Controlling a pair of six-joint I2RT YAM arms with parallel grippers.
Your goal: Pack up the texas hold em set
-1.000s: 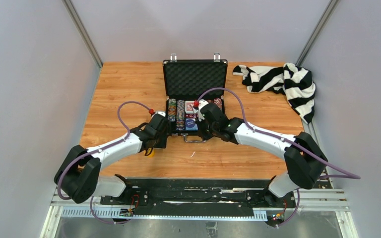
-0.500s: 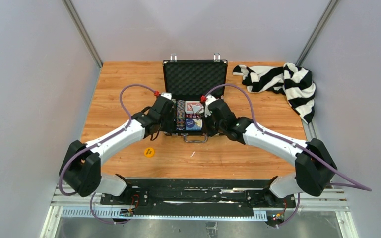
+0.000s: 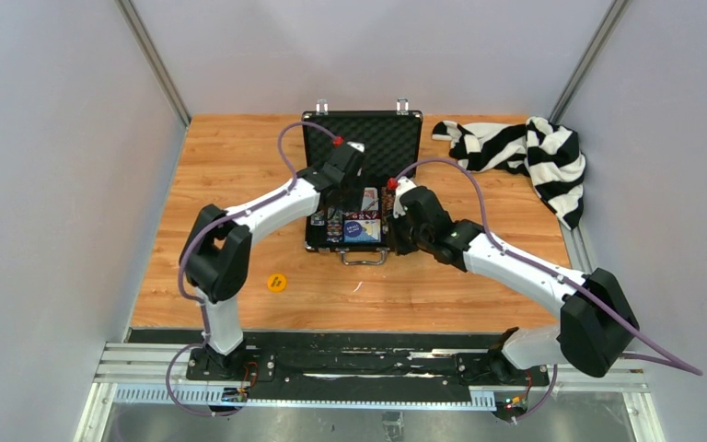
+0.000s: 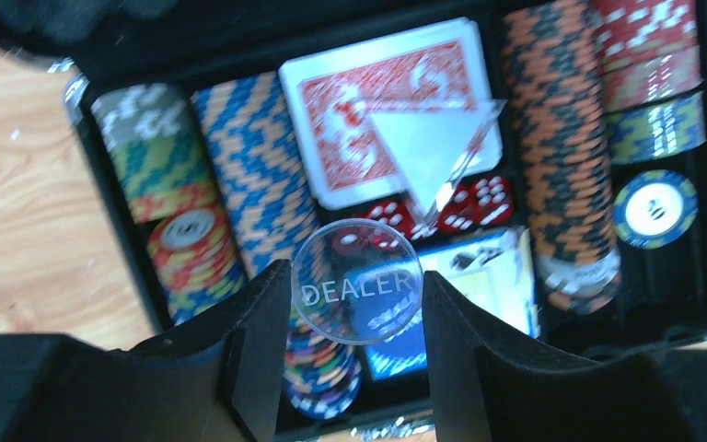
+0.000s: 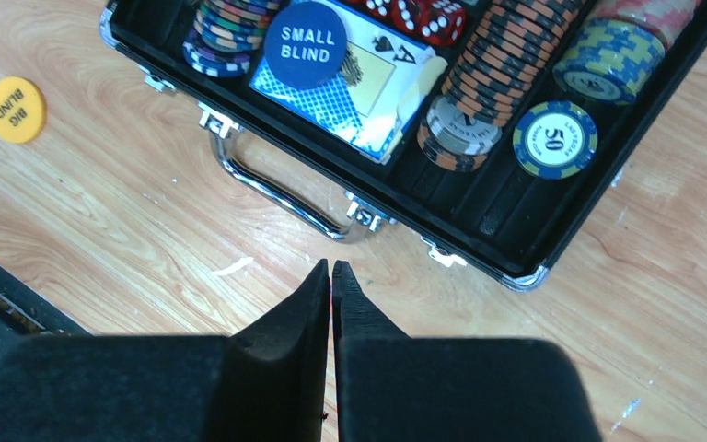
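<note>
Left gripper (image 4: 355,299): jaws about half apart, pinching the clear DEALER button (image 4: 357,281) by its rim, above the open briefcase (image 3: 364,138) at table (image 3: 239,166) centre.
Below the button: red dice (image 4: 465,203) and the chip rows (image 4: 258,175).
Lid stands upright at the far edge.
Right gripper (image 5: 331,267): jaws pressed together, holding nothing, over bare wood just in front of the handle (image 5: 276,198).
Yellow BIG BLIND button (image 5: 16,109) lies on the wood left of the case, apart from it.
Striped cloth (image 3: 525,152) lies at the far right corner, well apart.
</note>
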